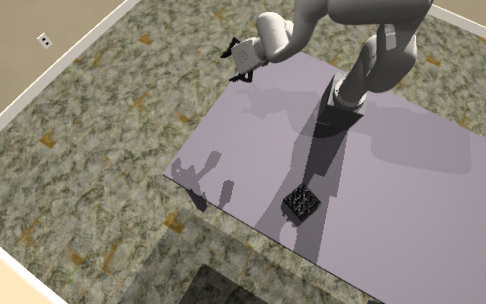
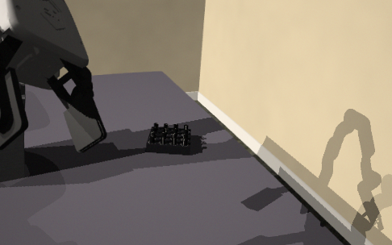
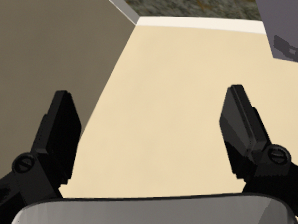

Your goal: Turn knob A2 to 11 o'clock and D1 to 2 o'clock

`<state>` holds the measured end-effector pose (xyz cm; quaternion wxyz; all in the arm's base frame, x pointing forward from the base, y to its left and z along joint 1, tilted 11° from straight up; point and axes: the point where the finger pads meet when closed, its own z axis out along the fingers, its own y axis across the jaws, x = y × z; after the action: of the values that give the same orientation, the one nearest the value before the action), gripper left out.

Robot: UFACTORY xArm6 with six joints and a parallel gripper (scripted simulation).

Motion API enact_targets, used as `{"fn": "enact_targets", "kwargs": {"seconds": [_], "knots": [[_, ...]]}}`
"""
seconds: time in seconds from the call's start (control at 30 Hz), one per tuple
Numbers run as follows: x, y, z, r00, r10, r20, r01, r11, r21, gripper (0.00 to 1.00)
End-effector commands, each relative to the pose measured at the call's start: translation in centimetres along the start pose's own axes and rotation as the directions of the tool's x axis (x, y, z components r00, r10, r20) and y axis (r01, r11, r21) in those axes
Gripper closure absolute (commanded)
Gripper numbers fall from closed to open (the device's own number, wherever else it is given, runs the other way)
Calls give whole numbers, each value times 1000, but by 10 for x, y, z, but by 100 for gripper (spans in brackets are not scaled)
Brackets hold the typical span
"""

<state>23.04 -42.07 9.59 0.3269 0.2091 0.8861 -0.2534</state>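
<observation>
The black knob box (image 1: 301, 202) (image 2: 170, 139) stands on the purple table (image 1: 400, 200) (image 2: 161, 201) near its front edge, in shadow. Its knobs are too small to read. My gripper (image 1: 234, 61) (image 3: 149, 105) is open and empty, held high over the table's far left corner, far from the box, pointing sideways away from it. In the wrist view the two black fingers, the grey gripper body, a beige wall, floor and a corner of the table show. In the exterior view one finger (image 2: 82, 121) looms at the left.
The arm's base (image 1: 345, 107) stands on the table behind the box. A beige wall (image 2: 302, 80) runs along the table's right side in the exterior view. A dark shadow lies on the floor before the table.
</observation>
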Motion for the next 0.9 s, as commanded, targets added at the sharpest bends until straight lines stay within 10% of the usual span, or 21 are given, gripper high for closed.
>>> {"fn": "enact_targets", "kwargs": {"seconds": [0.0, 0.4, 0.87], "knots": [[-3, 2, 1, 1000, -19, 4, 19, 1000, -8, 0], [-13, 49, 9, 965, -260, 27, 262, 955, -141, 0], [-24, 120, 16, 799, -586, 136, 598, 745, -296, 0]]}}
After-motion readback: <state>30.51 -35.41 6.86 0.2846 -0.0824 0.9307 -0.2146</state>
